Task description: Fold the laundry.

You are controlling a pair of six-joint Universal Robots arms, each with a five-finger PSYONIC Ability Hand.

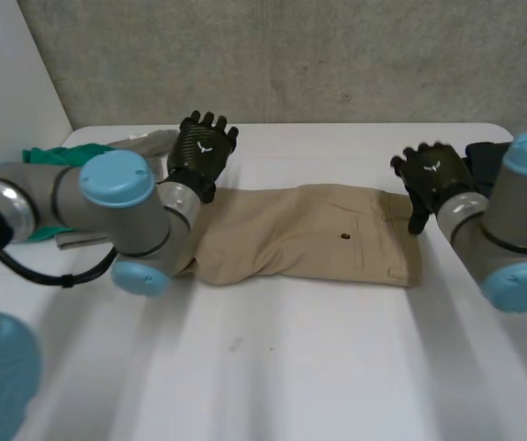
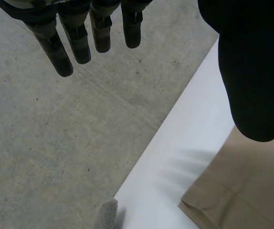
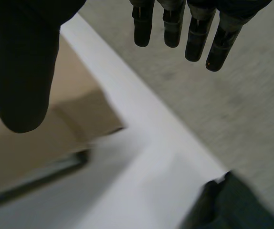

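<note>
Left robot hand (image 1: 202, 147) hovers empty, its fingers (image 2: 79, 43) straight and spread and the thumb held wide apart. It hangs near the far edge of the white worktop (image 1: 291, 367), just past the leg end of a pair of tan trousers (image 1: 309, 234). In its wrist view a corner of the tan cloth lies under the thumb, not touching it.

Right robot hand (image 1: 433, 175) is also spread and empty, its fingers (image 3: 196, 38) straight. It is poised at the other end of the trousers, just beside the waistband. I cannot tell whether its thumb brushes the cloth.

The trousers lie flat in the middle of the worktop, apparently already doubled leg on leg. Their long axis runs across from the robot's left to its right, with the legs to the left and the waistband to the right. A back pocket with a dark button faces up. The left forearm crosses over the leg end.

So each robot hand stands at its own end of the long axis, both toward the far side of the garment. The right looks the closer of the two to its end. A next fold would likely need both to drop onto the end corners.

A green garment (image 1: 48, 156) and a pale cloth (image 1: 149, 141) wait at the far left. A dark garment (image 1: 484, 152) lies behind the right robot hand.
</note>
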